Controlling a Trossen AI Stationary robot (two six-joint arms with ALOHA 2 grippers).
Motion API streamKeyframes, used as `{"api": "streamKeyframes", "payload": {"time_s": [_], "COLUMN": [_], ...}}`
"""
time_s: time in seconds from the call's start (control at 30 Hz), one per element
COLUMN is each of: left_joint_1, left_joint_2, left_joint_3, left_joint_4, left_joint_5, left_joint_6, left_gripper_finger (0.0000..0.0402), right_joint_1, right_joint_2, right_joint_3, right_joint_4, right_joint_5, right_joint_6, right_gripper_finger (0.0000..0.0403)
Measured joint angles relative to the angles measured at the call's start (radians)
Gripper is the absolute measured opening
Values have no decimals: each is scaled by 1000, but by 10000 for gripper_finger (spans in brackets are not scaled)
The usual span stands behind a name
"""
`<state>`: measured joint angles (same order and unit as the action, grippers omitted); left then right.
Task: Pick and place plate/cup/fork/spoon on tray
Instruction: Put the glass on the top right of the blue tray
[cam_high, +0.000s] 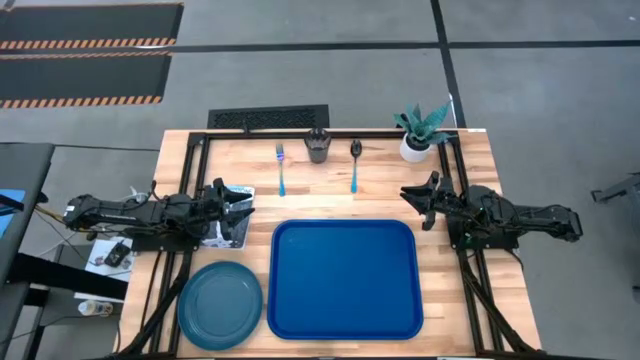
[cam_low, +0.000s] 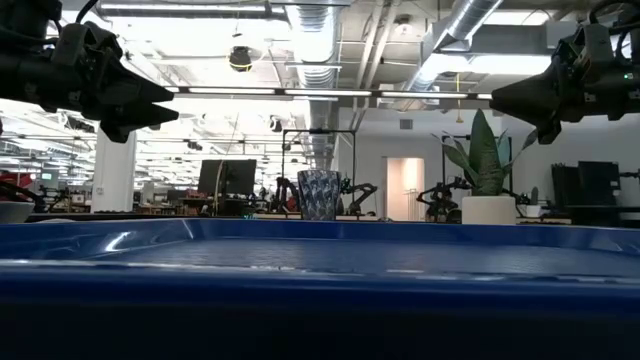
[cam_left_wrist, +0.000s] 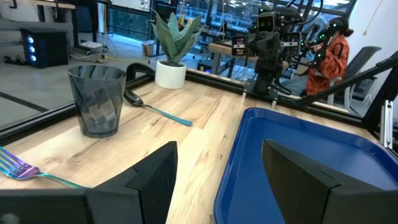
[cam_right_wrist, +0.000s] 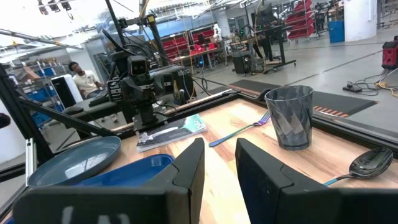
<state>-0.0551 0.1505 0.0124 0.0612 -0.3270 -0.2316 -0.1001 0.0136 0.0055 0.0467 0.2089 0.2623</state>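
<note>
The desk (cam_high: 480, 180) carries everything, and nothing sits on the tray (cam_high: 345, 278) yet, so I judge the task to be at its very start. The tray lies at the near middle of the desk with its whole floor bare.

The plate (cam_high: 220, 304) rests just beside the tray's left edge, at the near left corner of the desk. It is the biggest item and closest to the left end effector (cam_high: 240, 205), which hovers above the desk behind the plate with its fingers spread apart. That makes the plate a sensible first pick: grip the raised rim at the side nearest the arm, lift clear of the tray's edge, and set it toward one end so room stays for the rest.

The cup (cam_high: 318, 146) stands upright at the far edge, between the fork (cam_high: 282, 166) on its left and the spoon (cam_high: 354, 163) on its right, each near it but apart. A straight pinch across the cup's wall should do (it looks thin and faceted, so squeeze lightly).

The right end effector (cam_high: 422, 200) hangs near the spoon, its fingers parted only a little. Both utensils lie flat, handles toward the tray; descend over the slim handle, fingers astride it, right down to the wood.
</note>
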Motion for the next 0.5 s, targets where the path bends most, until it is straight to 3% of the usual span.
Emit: {"api": "streamKeyframes", "payload": {"time_s": [0.5], "left_joint_1": [0], "left_joint_2": [0], "left_joint_3": [0], "left_joint_4": [0], "left_joint_5": [4], "left_joint_6": [-309], "left_gripper_finger": [222], "right_joint_1": [0], "right_joint_2": [0], "right_joint_3": [0], "right_joint_4": [0], "right_joint_5": [0], "right_joint_6": [0], "right_gripper_finger": [117]}}
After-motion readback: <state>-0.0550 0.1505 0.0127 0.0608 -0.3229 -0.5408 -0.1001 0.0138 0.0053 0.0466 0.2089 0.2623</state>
